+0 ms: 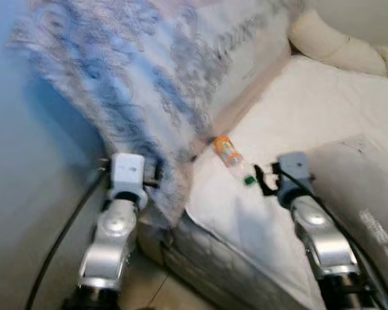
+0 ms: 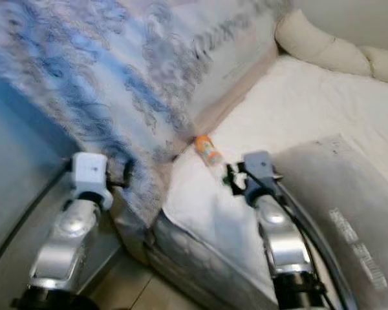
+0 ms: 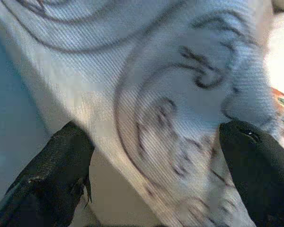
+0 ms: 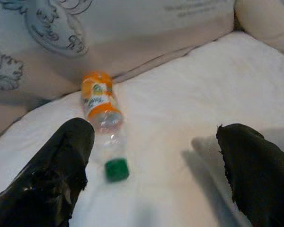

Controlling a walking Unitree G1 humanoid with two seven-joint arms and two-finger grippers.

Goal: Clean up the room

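A clear plastic bottle with an orange label and a green cap lies on its side on the white bed sheet. My right gripper hovers just short of its cap end, open, with nothing between the fingers; in the right wrist view the bottle lies ahead, nearer one black finger. My left gripper is up against a hanging blue-grey patterned cover. In the left wrist view its fingers stand wide apart with the cover's fabric between them, not clamped.
A cream pillow lies at the bed's far end. A grey cushion rests on the bed beside my right arm. A bluish wall stands on the left. The mattress corner juts over a strip of floor.
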